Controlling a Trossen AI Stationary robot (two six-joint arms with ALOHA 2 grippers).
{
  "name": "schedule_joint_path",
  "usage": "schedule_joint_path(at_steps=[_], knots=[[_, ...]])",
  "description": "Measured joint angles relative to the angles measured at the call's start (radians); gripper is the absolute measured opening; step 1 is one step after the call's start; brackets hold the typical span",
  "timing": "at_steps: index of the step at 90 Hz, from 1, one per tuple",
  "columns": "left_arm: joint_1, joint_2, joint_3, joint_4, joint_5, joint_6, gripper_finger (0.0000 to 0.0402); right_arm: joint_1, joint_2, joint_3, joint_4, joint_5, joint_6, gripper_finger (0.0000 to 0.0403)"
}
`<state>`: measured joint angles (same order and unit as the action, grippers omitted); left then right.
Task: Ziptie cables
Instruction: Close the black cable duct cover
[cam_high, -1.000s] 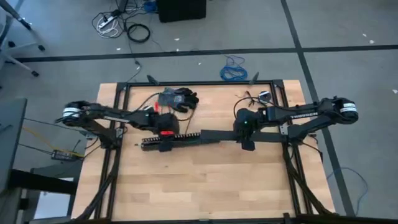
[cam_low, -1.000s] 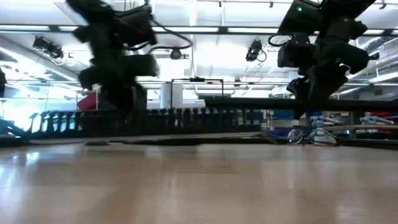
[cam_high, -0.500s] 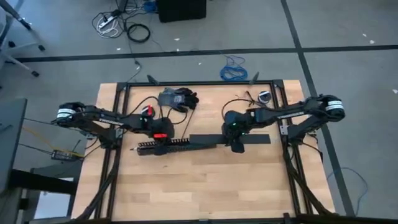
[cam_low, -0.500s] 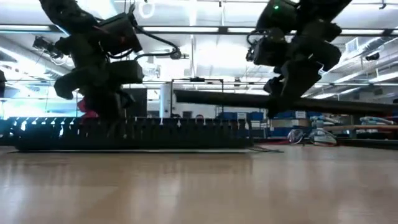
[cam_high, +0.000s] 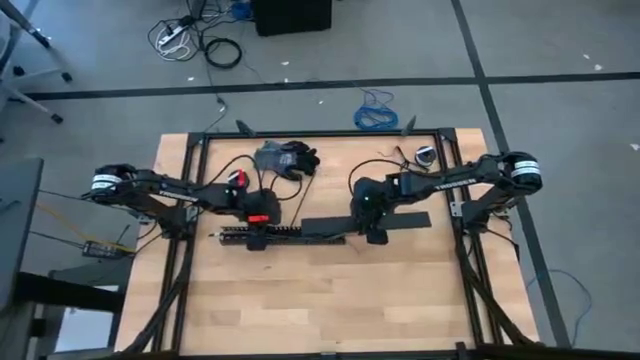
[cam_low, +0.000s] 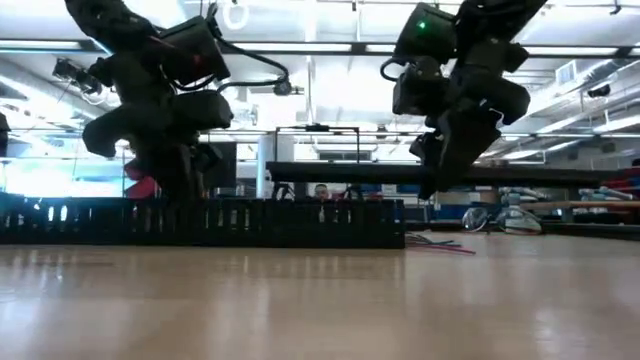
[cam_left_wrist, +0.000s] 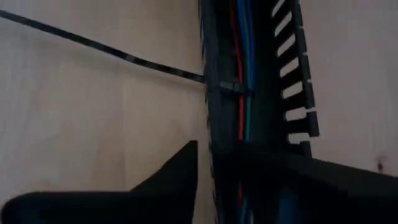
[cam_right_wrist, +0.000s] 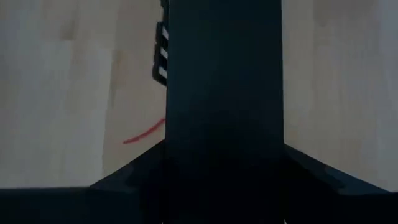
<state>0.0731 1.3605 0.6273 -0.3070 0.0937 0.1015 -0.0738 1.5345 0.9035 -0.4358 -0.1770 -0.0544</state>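
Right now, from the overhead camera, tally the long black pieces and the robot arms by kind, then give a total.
Slotted black plastic cable channel: 1
Flat black plastic cover strip: 1
Dark robot arms: 2, with the left gripper on the channel and the right gripper on the strip
Total: 4

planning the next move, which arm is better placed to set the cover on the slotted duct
Right: its tool holds the flat black cover strip above the black slotted plastic duct. The left tool grips the duct.
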Motion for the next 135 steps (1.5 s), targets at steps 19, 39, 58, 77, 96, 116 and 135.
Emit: schedule_joint_path(at_steps=[19, 39, 58, 77, 96, 116, 135], knots=[[0.0, 0.0, 0.082, -0.087, 0.011, -0.057, 0.0151, 0.004, 0.001, 0.0, 0.001, -0.002, 0.034, 0.0229], [0.0, 0.0, 0.163, -0.082, 0.039, 0.004, 0.0152, 0.028, 0.002, 0.0, 0.01, 0.0, 0.062, 0.0229], [0.011, 0.0, 0.166, 0.045, 0.081, 0.053, 0.0152, 0.053, 0.002, -0.001, 0.015, 0.02, 0.09, 0.0229], [0.019, 0.004, 0.166, 0.142, 0.111, 0.08, 0.0152, 0.06, 0.002, -0.014, 0.025, 0.034, 0.131, 0.0229], [0.019, 0.054, 0.166, 0.221, 0.146, 0.087, 0.0152, 0.09, 0.002, -0.014, 0.042, 0.057, 0.165, 0.0229], [0.019, 0.107, 0.166, 0.3, 0.174, 0.097, 0.0152, 0.113, 0.002, -0.015, 0.044, 0.084, 0.185, 0.0229], [0.019, 0.155, 0.166, 0.345, 0.2, 0.097, 0.0152, 0.113, 0.002, -0.015, 0.047, 0.101, 0.191, 0.0229]])
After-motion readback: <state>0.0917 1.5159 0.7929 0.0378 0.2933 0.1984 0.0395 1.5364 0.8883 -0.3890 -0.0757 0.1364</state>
